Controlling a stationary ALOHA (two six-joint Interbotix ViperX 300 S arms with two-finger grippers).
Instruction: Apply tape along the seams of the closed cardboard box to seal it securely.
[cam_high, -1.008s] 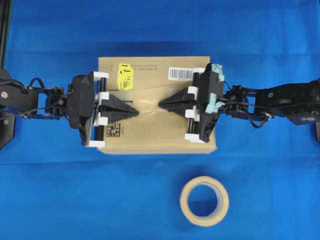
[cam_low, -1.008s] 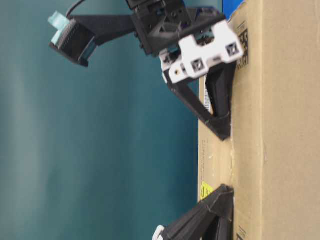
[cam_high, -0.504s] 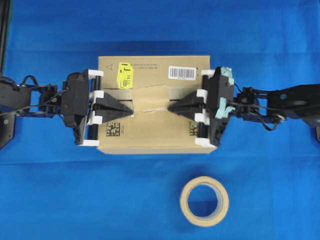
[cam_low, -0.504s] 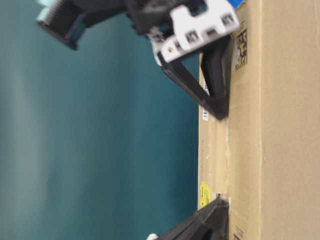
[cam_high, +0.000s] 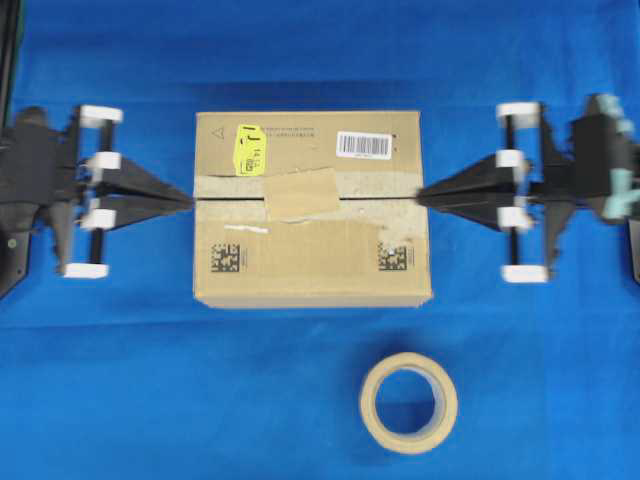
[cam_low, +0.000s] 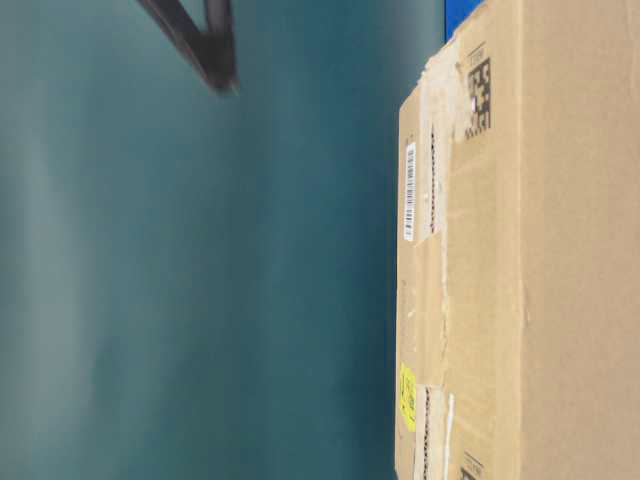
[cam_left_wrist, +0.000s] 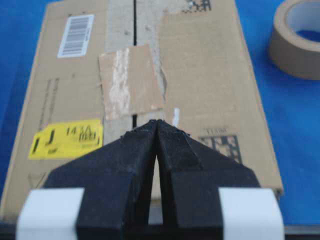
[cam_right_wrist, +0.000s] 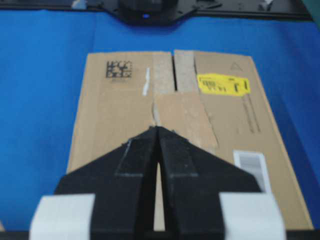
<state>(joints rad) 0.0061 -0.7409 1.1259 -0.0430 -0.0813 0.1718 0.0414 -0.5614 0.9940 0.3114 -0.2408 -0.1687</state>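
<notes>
The brown cardboard box sits mid-table with a yellow sticker and a white barcode label. A tan piece of tape lies flat across the middle of the dark seam; the left wrist view shows the tape over the seam. My left gripper is shut and empty, its tip just off the box's left edge. My right gripper is shut and empty at the box's right edge. Both grippers point along the seam.
A beige tape roll lies flat on the blue cloth in front of the box, to the right. Old greyish tape strips run along the seam. In the table-level view the box fills the right side.
Both shut grippers slid apart along the seam from the box's middle and have drawn back past its left and right edges. The tan tape piece now lies uncovered on the seam.
</notes>
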